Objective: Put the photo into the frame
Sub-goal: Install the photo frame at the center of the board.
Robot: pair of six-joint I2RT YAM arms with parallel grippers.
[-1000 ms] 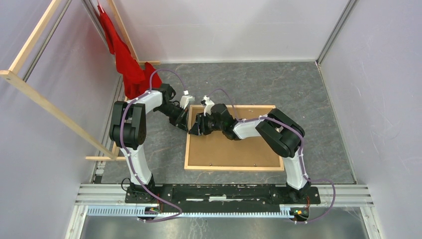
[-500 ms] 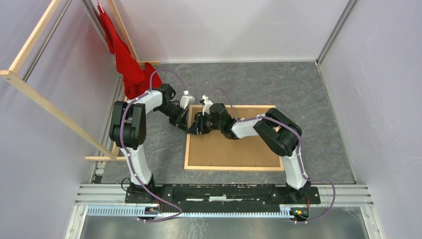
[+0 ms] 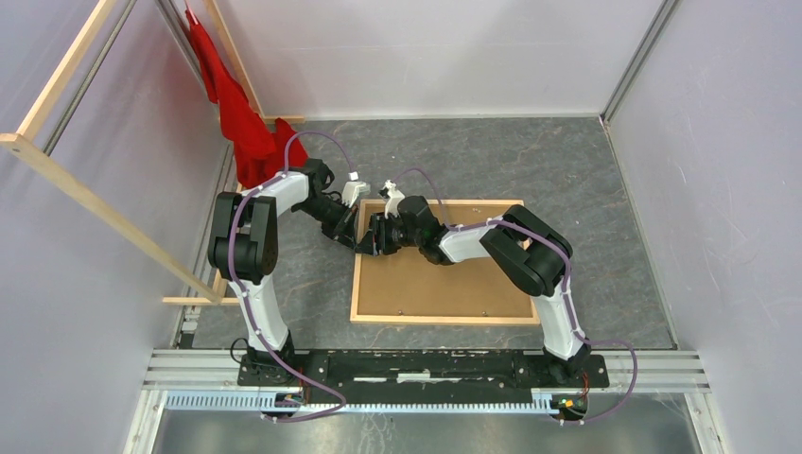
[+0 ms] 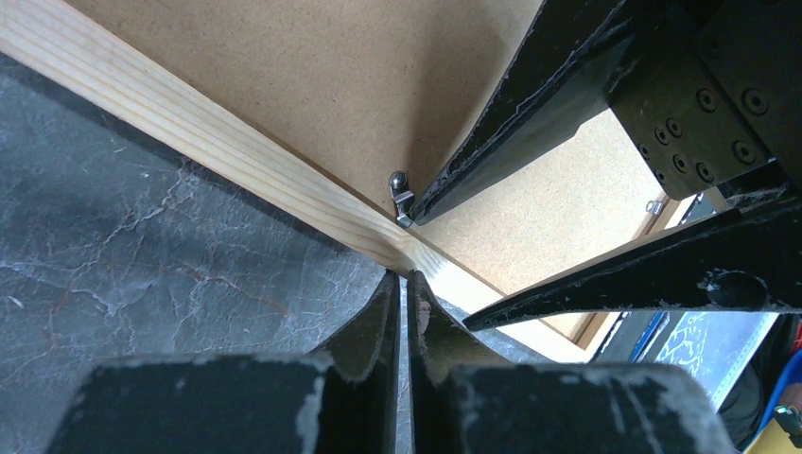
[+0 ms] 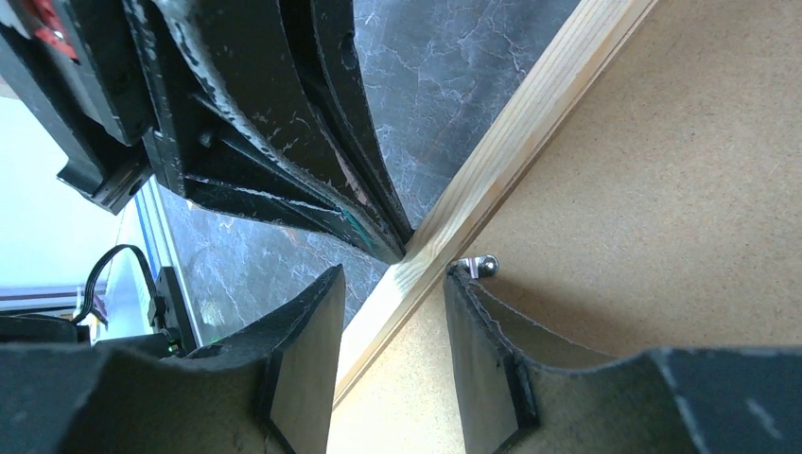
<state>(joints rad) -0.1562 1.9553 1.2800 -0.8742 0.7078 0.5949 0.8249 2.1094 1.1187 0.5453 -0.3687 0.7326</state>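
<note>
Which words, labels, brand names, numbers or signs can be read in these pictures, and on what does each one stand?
No text can be read in any view.
Wooden frame and brown backing panel: no print on them.
White marks on the black base plate: too small to read.
Red patch at the top left corner of the right wrist view: cut off, nothing legible.

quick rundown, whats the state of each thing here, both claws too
frame, lying flat, back side up
backing panel, seated inside the frame
metal tab, over the panel's edge at the left rail
left claw, shut, tips against the frame's left rail
right claw, open, astride that rail
red cloth, hanging at the back left
</note>
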